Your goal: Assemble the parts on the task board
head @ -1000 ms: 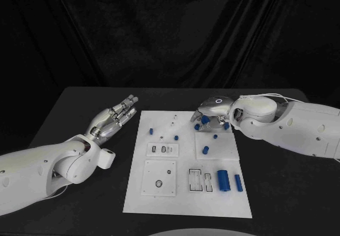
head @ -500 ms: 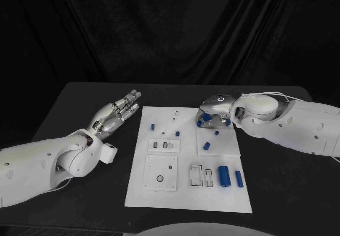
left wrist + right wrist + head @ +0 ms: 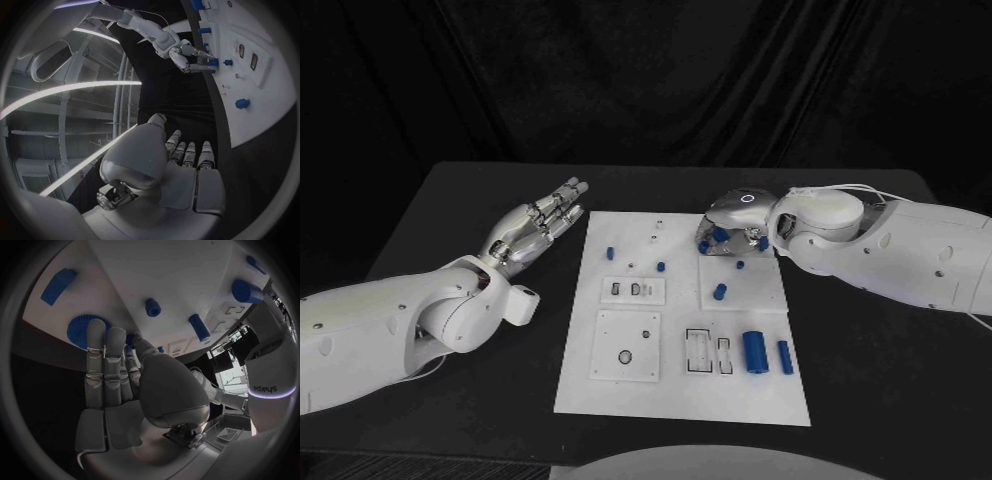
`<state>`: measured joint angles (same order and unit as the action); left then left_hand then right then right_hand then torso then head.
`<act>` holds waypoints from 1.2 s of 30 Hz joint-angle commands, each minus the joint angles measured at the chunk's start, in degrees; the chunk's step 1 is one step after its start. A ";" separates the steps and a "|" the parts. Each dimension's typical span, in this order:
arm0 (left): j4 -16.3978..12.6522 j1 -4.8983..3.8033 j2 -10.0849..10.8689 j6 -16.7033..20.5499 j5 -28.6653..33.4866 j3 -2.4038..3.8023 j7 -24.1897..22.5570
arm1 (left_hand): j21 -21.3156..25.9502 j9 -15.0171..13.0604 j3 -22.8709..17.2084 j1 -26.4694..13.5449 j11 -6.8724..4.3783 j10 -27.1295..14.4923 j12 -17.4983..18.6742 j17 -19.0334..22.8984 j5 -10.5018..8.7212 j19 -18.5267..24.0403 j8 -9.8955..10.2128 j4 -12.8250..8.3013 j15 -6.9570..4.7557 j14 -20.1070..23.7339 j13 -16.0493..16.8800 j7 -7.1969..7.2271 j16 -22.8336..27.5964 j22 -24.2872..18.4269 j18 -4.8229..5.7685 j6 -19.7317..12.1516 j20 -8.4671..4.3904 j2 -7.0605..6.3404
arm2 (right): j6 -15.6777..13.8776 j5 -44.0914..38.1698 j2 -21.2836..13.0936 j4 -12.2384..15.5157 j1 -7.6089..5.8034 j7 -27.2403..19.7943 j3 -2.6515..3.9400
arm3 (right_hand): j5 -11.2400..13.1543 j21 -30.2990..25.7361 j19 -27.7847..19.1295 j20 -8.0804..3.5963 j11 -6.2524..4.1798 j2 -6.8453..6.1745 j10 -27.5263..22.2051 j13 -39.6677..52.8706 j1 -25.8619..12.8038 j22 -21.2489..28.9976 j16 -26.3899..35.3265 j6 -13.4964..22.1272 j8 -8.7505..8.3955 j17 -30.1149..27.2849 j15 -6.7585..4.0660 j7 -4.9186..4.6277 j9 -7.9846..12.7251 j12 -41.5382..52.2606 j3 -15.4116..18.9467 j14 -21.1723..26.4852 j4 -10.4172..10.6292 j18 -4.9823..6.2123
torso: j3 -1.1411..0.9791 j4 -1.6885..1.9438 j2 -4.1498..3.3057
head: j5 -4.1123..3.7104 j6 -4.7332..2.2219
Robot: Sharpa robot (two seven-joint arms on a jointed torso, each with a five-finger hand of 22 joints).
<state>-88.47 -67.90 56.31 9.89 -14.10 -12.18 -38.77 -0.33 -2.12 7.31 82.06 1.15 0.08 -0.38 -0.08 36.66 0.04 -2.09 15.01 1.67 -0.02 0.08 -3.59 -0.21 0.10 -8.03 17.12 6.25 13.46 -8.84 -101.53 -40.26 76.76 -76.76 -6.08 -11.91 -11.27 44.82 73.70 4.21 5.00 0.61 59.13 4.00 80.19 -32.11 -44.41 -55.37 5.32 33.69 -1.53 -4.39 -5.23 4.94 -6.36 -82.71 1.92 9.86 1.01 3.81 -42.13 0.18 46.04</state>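
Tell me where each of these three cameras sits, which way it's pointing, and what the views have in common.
Head view: on the robot's head, looking down at the task board; both white arms enter, left hand beside the board, right hand over its far edge.
Left wrist view: behind the left hand, facing along the table past the task board to the right hand.
Right wrist view: behind the right hand, facing the task board and a blue gear.
Shared: all three show the board and the right hand.

A black counter (image 3: 459, 210) carries everything; its surface is matte and dark. Behind its far edge hangs a black curtain (image 3: 646, 80) with soft vertical folds, which covers the whole background.
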 commanded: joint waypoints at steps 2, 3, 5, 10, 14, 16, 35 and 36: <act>0.19 -0.17 -0.28 -1.31 -0.12 0.05 -13.72 | 0.33 -0.12 -0.63 0.52 0.59 -0.08 0.38 0.08 0.26 -0.04 -0.35 -0.12 0.48 0.02 -0.08 -0.18 0.21 -0.10 -0.81 0.64 0.86 0.00 | -1.15 -0.46 0.16 -0.15 0.34 -0.82 0.03 | -0.31 0.45 -0.53 0.15 -0.16 0.14 1.36 -0.11 0.89 -0.54 -0.20 -0.79 0.13 -0.06 0.01 -0.18 -0.20 0.26 -1.31 -0.09 -0.10 0.26 | 0.06 -0.17 0.15 | 0.17 0.25; 0.26 -0.17 -0.34 -1.38 -0.12 0.05 -13.67 | 0.33 -0.12 -0.68 0.53 0.62 -0.08 0.38 0.08 0.26 -0.04 -0.36 -0.14 0.52 0.02 -0.08 -0.21 0.21 -0.10 -0.84 0.70 0.93 0.00 | -1.21 -0.46 0.19 -0.17 0.40 -0.96 0.03 | -0.42 0.57 -0.64 0.14 -0.27 0.15 2.00 -0.12 1.13 -0.77 -0.29 -1.03 0.12 0.05 0.00 -0.27 -0.26 0.34 -1.84 -0.05 -0.15 0.26 | 0.06 -0.17 0.15 | 0.17 0.25; 0.38 -0.17 -0.44 -1.49 -0.12 0.05 -13.60 | 0.33 -0.15 -0.88 0.59 0.68 -0.08 0.38 0.08 0.25 -0.04 -0.41 -0.24 0.65 0.02 -0.08 -0.27 0.21 -0.10 -0.94 0.88 1.15 -0.01 | -1.37 -0.46 0.24 -0.21 0.51 -1.21 0.03 | -0.59 0.87 -0.81 0.10 -0.60 0.15 3.53 -0.08 1.58 -1.26 -0.23 -1.80 0.30 -0.01 -0.10 -0.57 -0.44 0.66 -2.79 0.10 -0.25 0.24 | 0.06 -0.17 0.22 | 0.22 0.34; 0.74 -0.16 -0.69 -1.81 -0.12 0.05 -13.43 | 0.33 -0.18 -1.56 0.84 0.89 -0.08 0.38 0.08 0.28 -0.04 -0.50 -0.64 0.92 0.02 -0.08 -0.43 0.21 -0.10 -1.22 1.19 1.68 -0.03 | -2.05 -0.45 0.37 -0.35 0.79 -2.06 0.03 | -2.26 2.28 -1.29 -0.20 -1.44 -0.52 6.98 -0.27 2.48 -3.45 -0.95 -6.25 1.99 0.92 -0.49 -1.35 -1.84 0.50 -5.96 0.30 -0.54 0.04 | 0.10 -0.09 0.40 | 0.26 0.57; 0.92 -0.16 -0.70 -1.95 -0.12 0.05 -13.34 | 0.33 -0.20 -1.83 0.94 0.95 -0.08 0.38 0.08 0.28 -0.04 -0.54 -0.80 1.01 0.02 -0.08 -0.49 0.21 -0.10 -1.31 1.30 1.85 -0.03 | -3.24 -0.34 0.35 -0.39 0.88 -2.64 0.03 | -2.85 4.64 -0.91 -0.20 -2.00 -1.19 9.79 -0.24 2.24 -6.54 -3.02 -8.57 2.98 3.30 -0.44 -1.11 -3.15 0.47 -7.55 -0.19 -0.52 -0.41 | 0.13 -0.05 0.43 | 0.37 0.66; 0.96 -0.15 -0.65 -2.00 -0.12 0.05 -13.29 | 0.33 -0.21 -2.01 0.99 0.99 -0.08 0.38 0.08 0.30 -0.04 -0.56 -0.91 1.08 0.02 -0.08 -0.52 0.21 -0.10 -1.37 1.38 1.96 -0.05 | -4.20 -0.21 0.28 -0.37 0.90 -2.99 0.03 | -3.08 5.76 -0.60 -0.18 -2.17 -1.38 10.94 -0.21 2.15 -7.95 -3.92 -9.35 3.37 4.31 -0.42 -1.09 -3.70 0.52 -8.01 -0.45 -0.54 -0.60 | 0.15 -0.06 0.43 | 0.44 0.63; 0.35 -0.16 0.31 -1.86 -0.12 0.04 -12.84 | 0.33 -0.29 -2.87 1.14 1.27 -0.08 0.38 0.08 0.45 -0.04 -0.76 -1.47 1.31 0.02 -0.08 -0.76 0.21 -0.10 -1.65 2.05 2.49 -0.27 | -7.87 3.71 2.05 0.06 -2.98 -1.38 0.04 | -2.95 9.92 0.33 -0.29 -2.37 -2.55 13.43 -0.37 0.70 -13.31 -7.55 -10.25 3.91 8.30 -0.47 -1.15 -5.95 -0.79 -9.43 -1.15 0.12 -1.24 | 0.22 -0.16 0.46 | 1.33 -0.38; 0.33 -0.16 0.30 -1.82 -0.12 0.04 -12.83 | 0.33 -0.29 -2.87 1.14 1.27 -0.08 0.38 0.08 0.45 -0.04 -0.76 -1.47 1.31 0.02 -0.08 -0.76 0.21 -0.10 -1.65 2.05 2.49 -0.27 | -7.94 3.90 2.59 -0.39 -3.24 -1.31 0.04 | -2.81 10.07 0.35 -0.28 -2.35 -2.65 13.42 -0.37 0.52 -13.52 -7.68 -10.20 3.86 8.44 -0.45 -1.14 -6.02 -0.90 -9.46 -1.16 0.23 -1.27 | 0.24 -0.20 0.43 | 1.27 -0.43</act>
<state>-87.95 -67.90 56.64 8.43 -14.15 -12.19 -38.79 -0.33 -2.37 4.70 82.73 1.94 0.08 -0.38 -0.06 36.90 0.03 -2.53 13.51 2.47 -0.03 0.05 -4.51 -0.21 0.06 -8.87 18.84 8.29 13.23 -15.14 -99.25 -37.97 76.69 -79.81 -8.54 -11.88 -14.30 54.59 73.72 3.79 2.46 -2.04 72.31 3.75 81.16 -45.49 -51.92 -63.32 6.95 42.05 -1.94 -7.60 -5.92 4.25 -15.75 -83.53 1.98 8.90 1.21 3.70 -41.66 1.60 45.69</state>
